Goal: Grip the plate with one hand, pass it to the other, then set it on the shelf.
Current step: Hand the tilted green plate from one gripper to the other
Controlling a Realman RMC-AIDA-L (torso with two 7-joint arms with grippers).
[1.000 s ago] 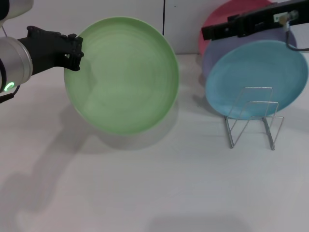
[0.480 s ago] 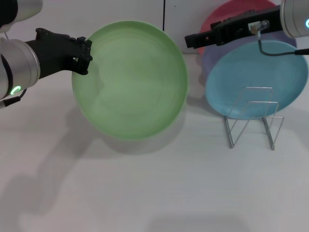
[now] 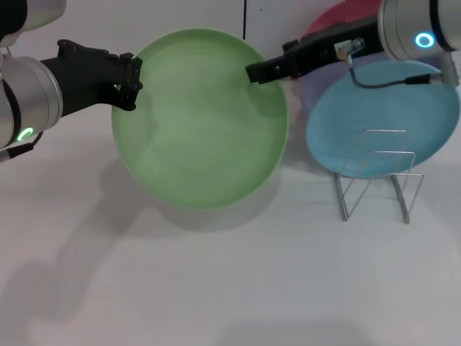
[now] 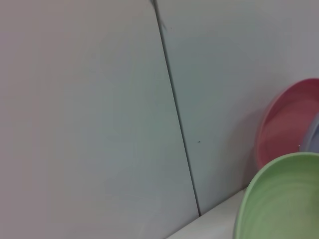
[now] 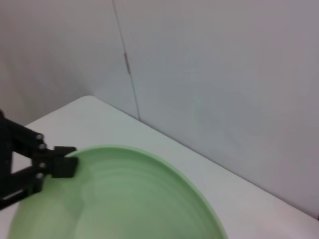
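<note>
The light green plate is held up off the table, tilted with its face toward me. My left gripper is shut on its left rim. My right gripper reaches in from the right and its tip overlaps the plate's upper right rim; I cannot see how its fingers stand. The plate also shows in the left wrist view and in the right wrist view, where the left gripper clamps the rim. The silver wire shelf stands on the table at the right, with plates at its back and free slots in front.
A sky-blue plate leans up in the shelf, with a lavender plate and a red plate behind it. A white wall with a dark seam is at the back. The white table lies in front.
My right gripper has moved left from over the blue plate to the green plate's upper right rim. My left gripper has carried the plate slightly to the right.
</note>
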